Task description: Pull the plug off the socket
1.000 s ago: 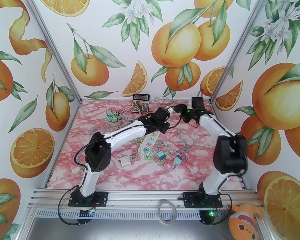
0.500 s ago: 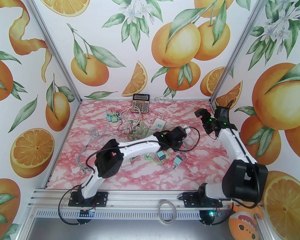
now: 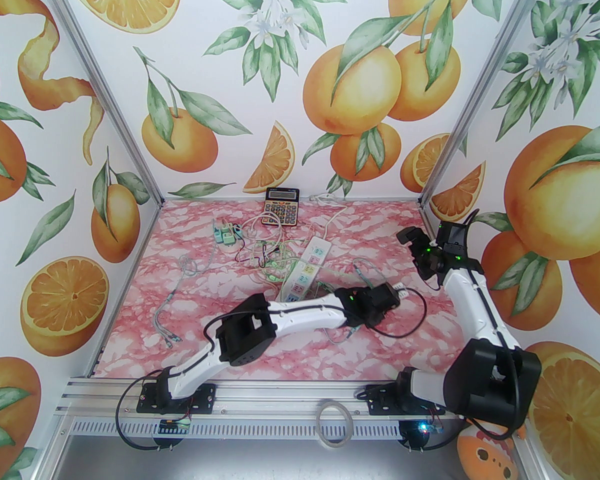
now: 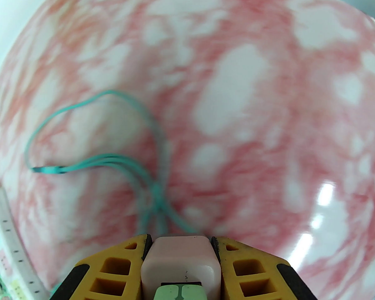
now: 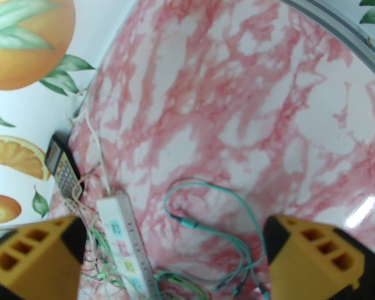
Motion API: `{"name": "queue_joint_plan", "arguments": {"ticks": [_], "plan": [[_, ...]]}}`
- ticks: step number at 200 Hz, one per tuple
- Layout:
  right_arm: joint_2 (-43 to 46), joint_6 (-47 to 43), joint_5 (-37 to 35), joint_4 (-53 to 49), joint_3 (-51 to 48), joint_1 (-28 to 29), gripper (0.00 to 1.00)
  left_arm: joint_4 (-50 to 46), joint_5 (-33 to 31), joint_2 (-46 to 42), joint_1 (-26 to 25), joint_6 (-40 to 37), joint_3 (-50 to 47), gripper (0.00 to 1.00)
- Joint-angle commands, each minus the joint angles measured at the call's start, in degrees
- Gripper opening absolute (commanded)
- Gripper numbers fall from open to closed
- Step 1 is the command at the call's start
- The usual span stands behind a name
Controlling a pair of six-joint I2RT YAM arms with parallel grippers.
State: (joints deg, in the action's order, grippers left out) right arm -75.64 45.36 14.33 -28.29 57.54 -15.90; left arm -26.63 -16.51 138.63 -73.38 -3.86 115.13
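The left gripper (image 3: 397, 295) sits at about 4 o'clock on the table (image 3: 300, 363), its arm stretched across from the left base. In the left wrist view the 2 yellow fingers (image 4: 112, 267) are clamped on the sides of a pale cube-shaped plug (image 4: 181, 261), with a green connector showing at its near face. The plug is out of the power strip (image 3: 305, 268), which lies slantwise near the table's middle; the plug is held apart from it, at about 4 o'clock of the strip. A teal cable (image 4: 112, 161) loops on the table just ahead of the plug. The right gripper (image 3: 411, 235) hangs over the table at about 2 o'clock, its jaws spread wide with nothing between them. A calculator (image 3: 281, 207) rests at 12 o'clock against the far wall.
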Motion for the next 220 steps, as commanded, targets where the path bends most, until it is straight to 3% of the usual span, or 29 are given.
{"name": "queue_joint_plan", "arguments": {"ticks": [1,56,113,118,178,220], "plan": [[1.7,-0.9,-0.2,-0.5,-1.1,-0.2,1.0,-1.1,0.1,1.9,-0.3,-1.9,3.5,0.35],[1.5,-1.6,2.2,-0.6,-1.4,-0.2,1.0,-2.5,2.0,-0.6,-0.6,-0.6,3.1,0.77],[0.9,-2.4,5.1,-0.2,-1.1,2.0,1.0,-2.2,3.8,-9.7,0.9,3.8,-0.8,0.94],[0.7,-2.5,5.1,-0.3,-1.0,2.4,1.0,-2.0,4.0,-10.7,1.2,4.4,-1.8,1.0],[-2.7,-2.8,4.4,0.8,0.8,9.1,1.0,-1.0,1.6,-23.2,7.4,10.1,-12.4,1.0],[-6.3,-2.7,3.5,1.7,3.6,15.7,1.0,-0.9,0.7,-30.8,15.4,13.9,-19.7,1.0]]}}
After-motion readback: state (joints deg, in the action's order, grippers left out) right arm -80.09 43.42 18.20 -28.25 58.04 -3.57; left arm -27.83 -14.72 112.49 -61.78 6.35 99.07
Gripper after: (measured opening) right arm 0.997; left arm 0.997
